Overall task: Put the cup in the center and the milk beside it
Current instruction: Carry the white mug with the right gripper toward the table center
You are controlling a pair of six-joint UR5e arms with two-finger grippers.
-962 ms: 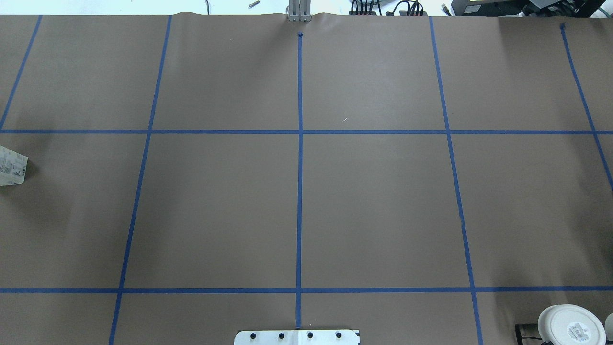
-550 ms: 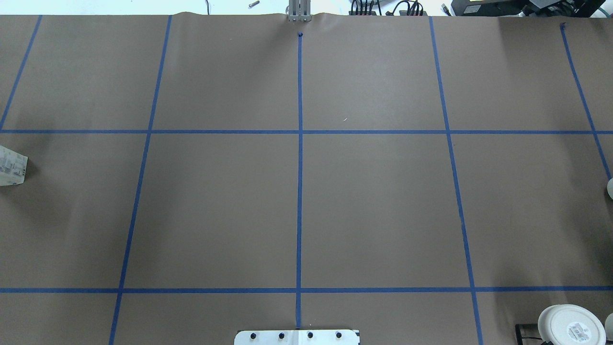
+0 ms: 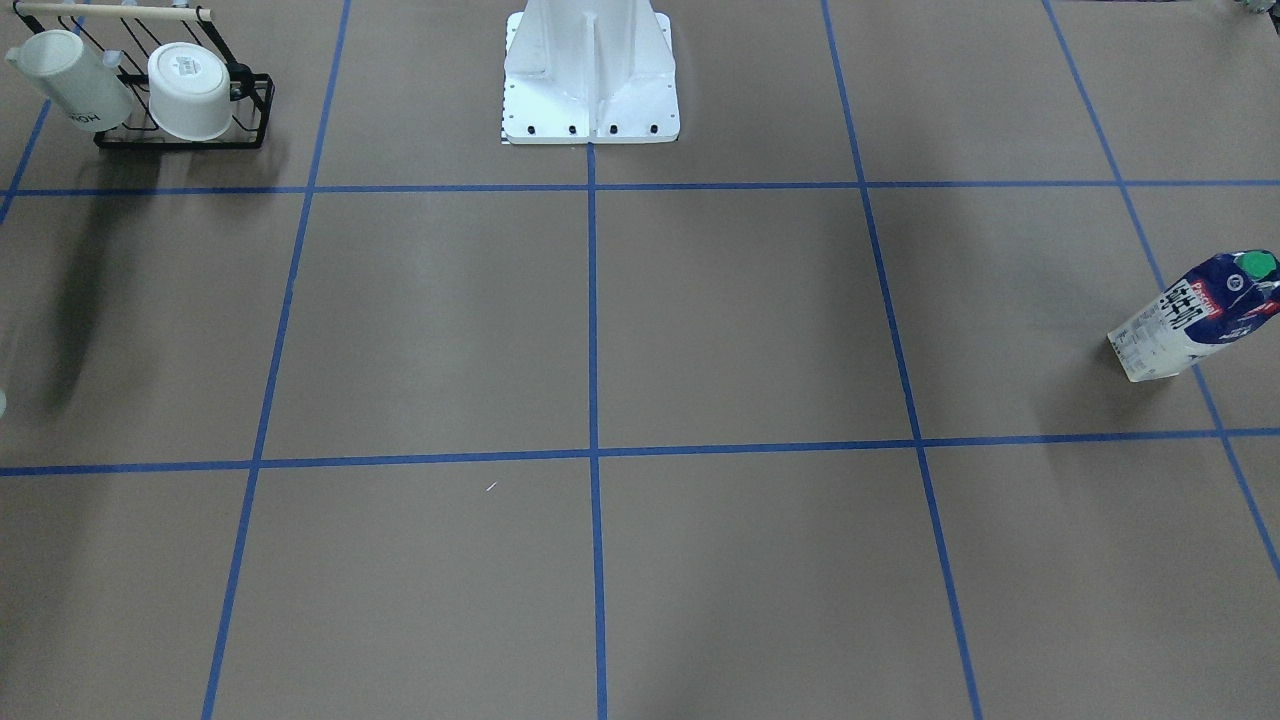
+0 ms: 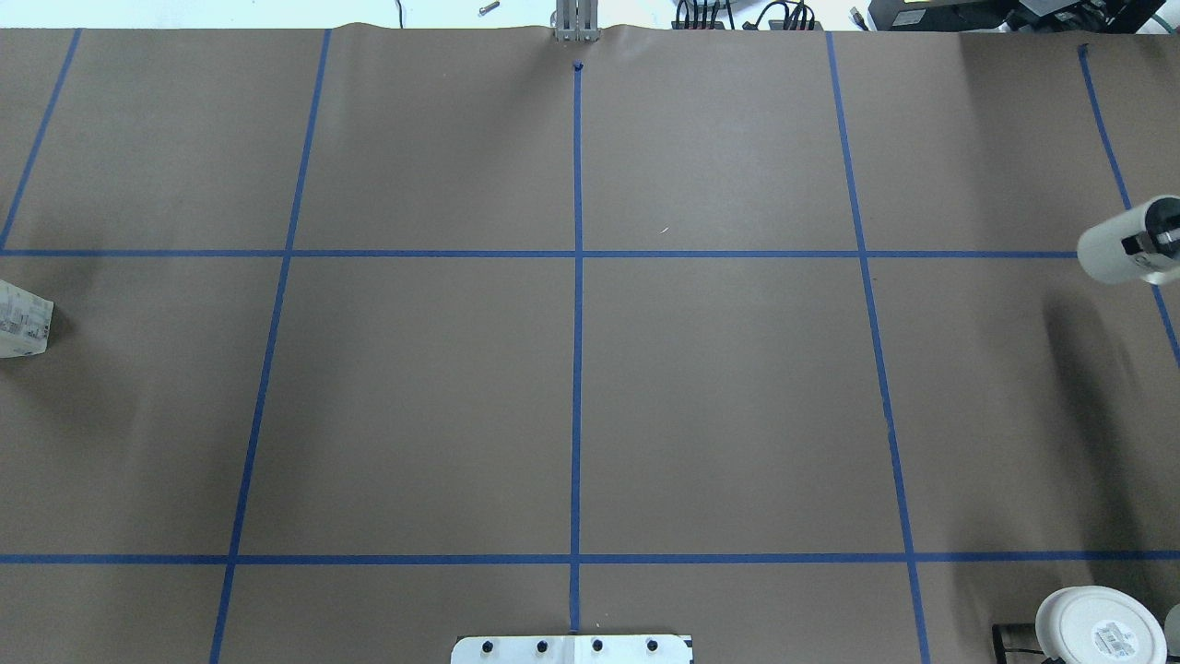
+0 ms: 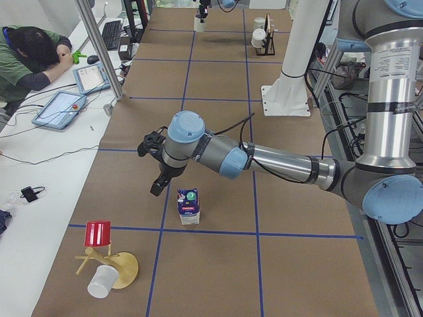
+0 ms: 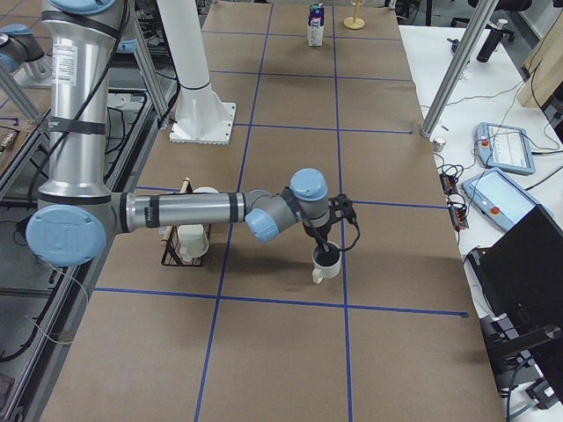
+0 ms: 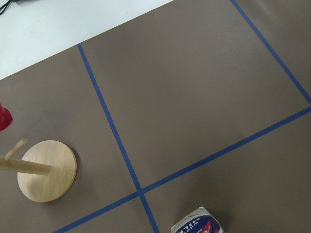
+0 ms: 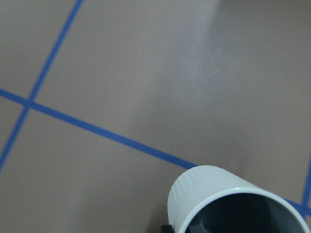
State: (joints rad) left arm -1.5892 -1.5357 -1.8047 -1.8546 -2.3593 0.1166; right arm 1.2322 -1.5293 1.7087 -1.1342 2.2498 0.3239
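The cup (image 4: 1109, 254) hangs pinched at its rim in the right claw (image 4: 1146, 243), well away from the center (image 4: 645, 397). Next, I'd say, it needs carrying there. Whether the left claw (image 5: 158, 186) is spread, I cannot tell.

- Table cover (image 4: 415, 397): matt brown paper w/ blue tape (image 4: 577, 369).
- Cup (image 8: 214, 187): smooth white, slight gloss.
- Milk carton (image 3: 1190, 315): printed card.
- Stand (image 7: 47, 171): bare wood.
- My L arm (image 5: 284, 162): brushed metal tube.

Each arm (image 5: 284, 162) is a silver-grey tube with light blue joint caps (image 5: 186, 127). A black cable (image 5: 232, 127) runs to the black left hand (image 5: 157, 189). The white base (image 3: 590, 70) carries 4 dark screws (image 3: 572, 129).
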